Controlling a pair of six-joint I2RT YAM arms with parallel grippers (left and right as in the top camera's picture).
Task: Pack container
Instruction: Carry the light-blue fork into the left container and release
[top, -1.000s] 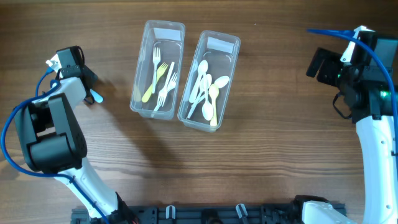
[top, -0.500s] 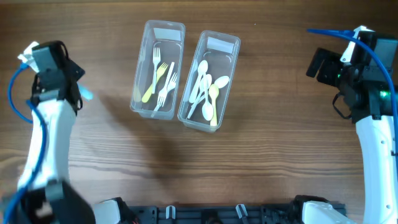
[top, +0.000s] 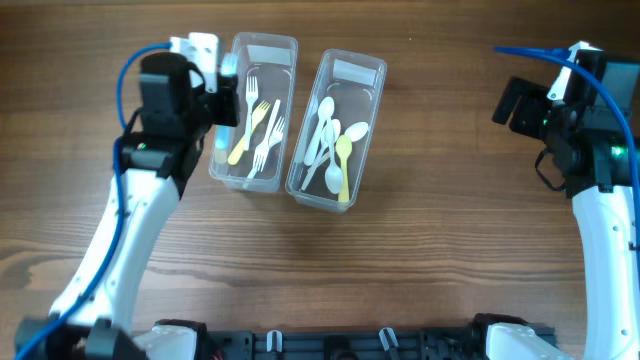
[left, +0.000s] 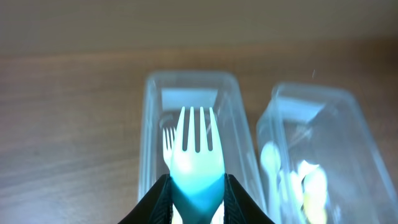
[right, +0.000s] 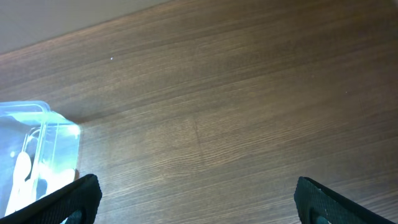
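Two clear plastic containers stand side by side on the wooden table. The left container (top: 278, 50) holds several forks; the right container (top: 370, 75) holds several spoons. My left gripper (top: 222, 75) is shut on a light blue fork (left: 195, 158) and holds it over the left container's (left: 189, 84) left edge, tines pointing along it. The fork also shows in the overhead view (top: 219, 148). My right gripper (top: 520, 103) is open and empty at the far right; in the right wrist view its fingers (right: 196, 199) frame bare table, with a container corner (right: 37, 134) at the left.
The spoon container (left: 317, 112) lies right of the fork container in the left wrist view. Bare wooden table surrounds both containers. A black rail runs along the front edge (top: 340, 345).
My left arm has swung from the far left of the table up and right to the fork container, carrying the blue fork. The right arm has not moved.
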